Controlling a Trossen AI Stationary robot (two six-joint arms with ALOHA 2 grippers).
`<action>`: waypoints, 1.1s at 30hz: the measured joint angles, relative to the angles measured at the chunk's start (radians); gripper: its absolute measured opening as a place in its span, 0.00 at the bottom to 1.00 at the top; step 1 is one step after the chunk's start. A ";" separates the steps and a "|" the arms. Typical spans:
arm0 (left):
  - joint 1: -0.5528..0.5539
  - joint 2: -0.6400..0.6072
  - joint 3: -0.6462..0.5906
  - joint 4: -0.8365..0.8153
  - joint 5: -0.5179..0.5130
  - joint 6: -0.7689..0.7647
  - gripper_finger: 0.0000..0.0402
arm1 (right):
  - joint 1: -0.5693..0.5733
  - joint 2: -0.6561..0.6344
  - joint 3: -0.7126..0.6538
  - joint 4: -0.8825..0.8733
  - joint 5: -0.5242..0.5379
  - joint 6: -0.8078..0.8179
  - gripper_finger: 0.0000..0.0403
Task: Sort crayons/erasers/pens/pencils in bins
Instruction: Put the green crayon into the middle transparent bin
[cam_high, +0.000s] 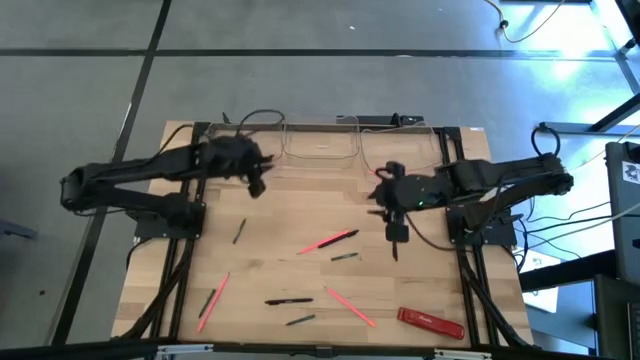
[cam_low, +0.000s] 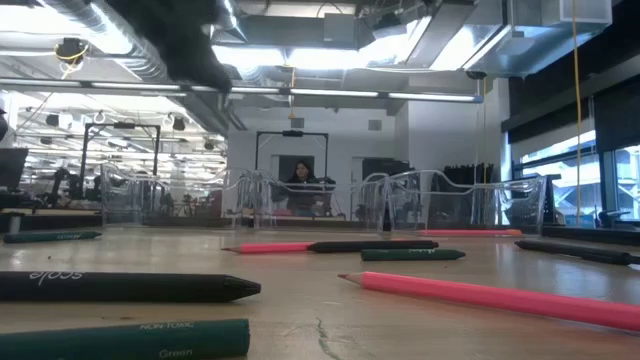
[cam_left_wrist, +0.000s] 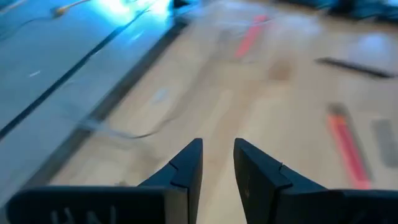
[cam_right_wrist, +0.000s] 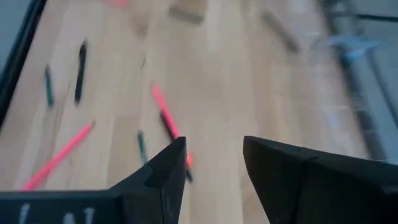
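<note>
We find the sticks (cam_high: 327, 241) scattered over the bench's (cam_high: 300, 200) near half, long axes mostly slanting; the central pink one points toward the far right corner. Bins (cam_high: 320, 145) line the far edge. Left gripper (cam_left_wrist: 217, 163): fingers slightly parted, empty. Right gripper (cam_right_wrist: 214, 168), above mid-bench: parted wider, empty.

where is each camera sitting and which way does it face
High view: above the table, looking straight down; both arms, left tool, right tool.
Low view: at table-top height, looking level across the sticks to the clear bins; a dark arm part at top.
Left wrist view: on the left arm, past its open fingers.
Right wrist view: on the right arm, past its open fingers.
High and right wrist views share the long pink stick.
</note>
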 joint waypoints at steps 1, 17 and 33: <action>-0.043 -0.017 0.000 0.001 -0.001 -0.008 0.21 | 0.000 0.000 -0.031 0.009 -0.013 -0.006 0.40; -0.404 0.081 0.179 0.003 -0.065 -0.031 0.21 | 0.002 0.001 -0.518 0.557 -0.219 -0.004 0.40; -0.413 0.267 0.392 -0.115 -0.085 0.001 0.21 | 0.061 0.054 -0.672 0.836 -0.208 -0.055 0.40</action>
